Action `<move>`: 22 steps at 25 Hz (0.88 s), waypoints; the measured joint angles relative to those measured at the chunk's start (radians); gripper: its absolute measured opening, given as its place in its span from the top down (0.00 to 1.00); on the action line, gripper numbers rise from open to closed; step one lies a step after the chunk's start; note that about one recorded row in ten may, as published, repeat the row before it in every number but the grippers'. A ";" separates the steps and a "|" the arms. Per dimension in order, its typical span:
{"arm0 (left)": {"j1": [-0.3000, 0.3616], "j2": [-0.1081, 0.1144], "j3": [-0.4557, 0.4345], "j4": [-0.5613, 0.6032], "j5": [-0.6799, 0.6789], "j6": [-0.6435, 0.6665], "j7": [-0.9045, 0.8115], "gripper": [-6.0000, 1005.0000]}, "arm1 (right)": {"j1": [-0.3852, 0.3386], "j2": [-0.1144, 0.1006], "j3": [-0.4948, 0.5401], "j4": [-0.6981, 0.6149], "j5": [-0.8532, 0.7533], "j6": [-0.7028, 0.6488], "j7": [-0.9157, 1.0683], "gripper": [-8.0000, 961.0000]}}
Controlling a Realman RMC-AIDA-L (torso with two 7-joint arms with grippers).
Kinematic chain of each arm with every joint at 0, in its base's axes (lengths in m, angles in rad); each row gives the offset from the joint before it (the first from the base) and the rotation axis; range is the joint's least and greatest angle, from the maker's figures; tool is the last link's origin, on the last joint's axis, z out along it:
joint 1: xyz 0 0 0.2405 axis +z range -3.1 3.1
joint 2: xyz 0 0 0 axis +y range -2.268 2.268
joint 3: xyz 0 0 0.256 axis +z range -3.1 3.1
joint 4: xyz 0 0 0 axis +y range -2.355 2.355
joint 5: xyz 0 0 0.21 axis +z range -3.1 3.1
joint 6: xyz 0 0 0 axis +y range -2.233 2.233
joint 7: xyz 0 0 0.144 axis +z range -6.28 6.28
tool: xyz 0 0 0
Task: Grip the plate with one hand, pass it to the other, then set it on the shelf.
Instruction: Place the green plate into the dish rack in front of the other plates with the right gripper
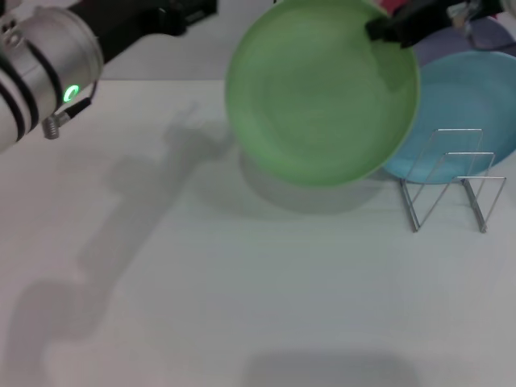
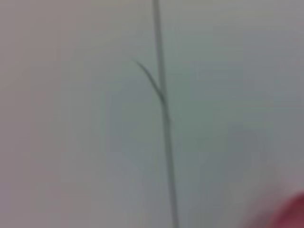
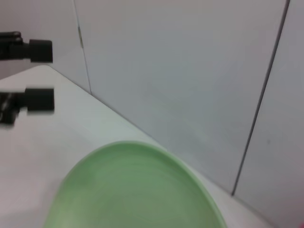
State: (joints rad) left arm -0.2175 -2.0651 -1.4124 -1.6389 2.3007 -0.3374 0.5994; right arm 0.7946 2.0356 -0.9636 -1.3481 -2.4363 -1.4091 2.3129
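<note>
Far centre, above table: one green plate held tilted in air, right gripper clamped on its far-right rim. Left gripper far left, jaws apart, holding nothing. One wire rack near right, holding plates. In rack: one blue plate, one lavender plate, one red plate. Four plates total.

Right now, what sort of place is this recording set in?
Probably a lab tabletop staged as a dish station: a plain white table, a wire plate rack, plastic plates, the green plate held aloft, and bare panelled walls.
</note>
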 joint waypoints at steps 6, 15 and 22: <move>0.082 -0.001 0.150 0.127 0.005 0.463 0.039 0.13 | 0.001 -0.004 0.069 -0.088 -0.007 -0.097 -0.162 0.93; 0.011 -0.004 0.249 0.450 -0.001 0.791 -0.064 0.14 | -0.004 -0.006 0.113 -0.140 -0.013 -0.149 -0.323 0.93; -0.042 -0.004 0.278 0.591 0.006 0.876 -0.225 0.14 | -0.001 -0.007 0.125 -0.202 -0.073 -0.214 -0.439 0.93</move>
State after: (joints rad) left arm -0.2596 -2.0692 -1.1339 -1.0483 2.3066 0.5390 0.3740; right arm 0.7934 2.0282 -0.8385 -1.5503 -2.5090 -1.6231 1.8736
